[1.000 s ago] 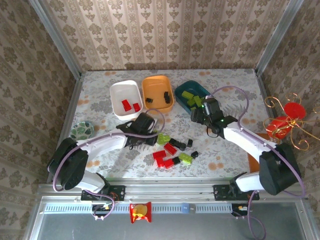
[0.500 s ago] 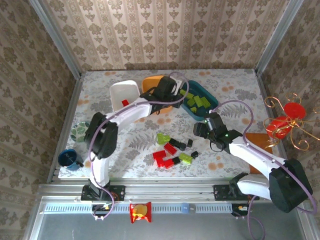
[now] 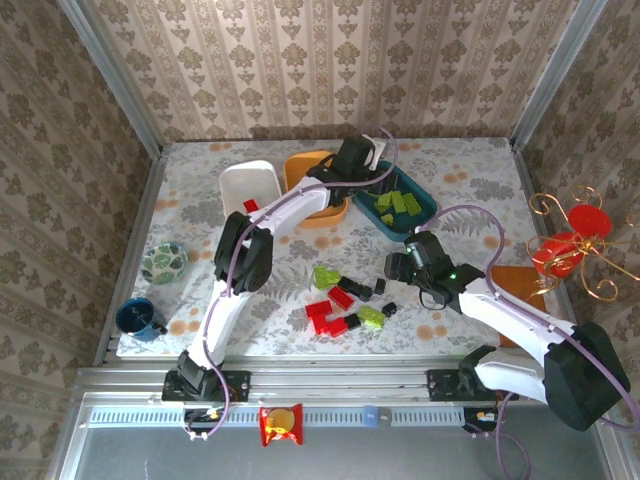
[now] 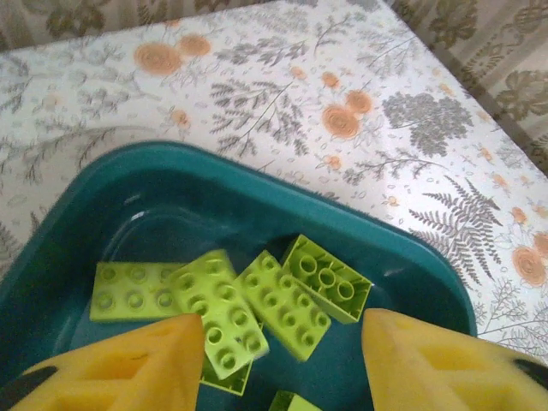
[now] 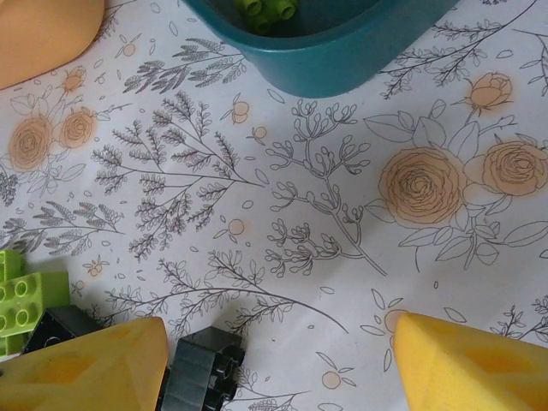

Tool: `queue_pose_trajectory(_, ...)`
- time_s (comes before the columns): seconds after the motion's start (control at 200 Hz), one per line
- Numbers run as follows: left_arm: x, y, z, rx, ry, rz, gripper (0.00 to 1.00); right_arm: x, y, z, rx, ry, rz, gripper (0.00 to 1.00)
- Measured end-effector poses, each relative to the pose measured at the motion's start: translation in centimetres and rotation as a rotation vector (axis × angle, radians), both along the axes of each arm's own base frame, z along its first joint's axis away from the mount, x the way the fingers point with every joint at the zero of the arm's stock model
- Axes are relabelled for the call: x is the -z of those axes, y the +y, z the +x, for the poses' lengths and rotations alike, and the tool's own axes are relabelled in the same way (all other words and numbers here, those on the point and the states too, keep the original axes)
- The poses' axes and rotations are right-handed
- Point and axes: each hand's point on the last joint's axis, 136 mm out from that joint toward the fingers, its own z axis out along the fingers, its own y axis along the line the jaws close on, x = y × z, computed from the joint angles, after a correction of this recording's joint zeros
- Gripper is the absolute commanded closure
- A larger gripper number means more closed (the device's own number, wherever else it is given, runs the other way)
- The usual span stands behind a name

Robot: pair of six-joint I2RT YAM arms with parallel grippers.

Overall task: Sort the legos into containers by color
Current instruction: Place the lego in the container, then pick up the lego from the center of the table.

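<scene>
Left fingers [image 4: 128, 368] hovering open, empty, over teal tray [image 4: 257, 195] holding lime legos [image 4: 282, 301], far edge | right fingers [image 5: 86, 360] hanging open above black lego [image 5: 201, 370], tabletop middle | mixed legos [image 3: 335, 305] lying loose there; sorting seemingly half done.

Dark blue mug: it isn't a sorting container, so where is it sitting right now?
In the top external view, the dark blue mug stands at the near left corner of the table, just in front of the green patterned bowl.

Lab test cell: wallpapered panels [image 3: 330, 70], aluminium frame [image 3: 111, 75], floral tablecloth [image 3: 200, 190].
</scene>
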Motion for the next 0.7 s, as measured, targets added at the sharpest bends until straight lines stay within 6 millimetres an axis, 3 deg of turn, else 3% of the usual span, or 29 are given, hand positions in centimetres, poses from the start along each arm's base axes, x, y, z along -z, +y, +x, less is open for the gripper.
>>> queue_pose_trajectory(0.19,-1.2,1.8,-2.5,0.003,0.031,-0.023,0.16,1.0,1.0,-0.5,-0.034,0.038,0.004,0.29)
queue_pose_trajectory(0.38,-6.8,6.0,-7.7,0.009,-0.022,-0.139,0.01,2.7,2.5,-0.9,-0.058,0.098,0.001,0.30)
queue_pose_trajectory(0.51,-9.8,9.4,-11.3,0.002,-0.077,-0.223,0.00,3.4,3.5,-0.7,-0.059,0.122,0.014,0.34)
queue_pose_trajectory(0.615,-9.4,11.9,-13.7,-0.018,-0.089,-0.243,0.00,4.2,3.8,-0.7,-0.048,0.143,0.019,0.38)
queue_pose_trajectory(0.7,-7.0,13.9,-15.2,-0.053,-0.069,-0.213,0.00,4.8,4.0,-0.7,-0.041,0.157,0.022,0.40)
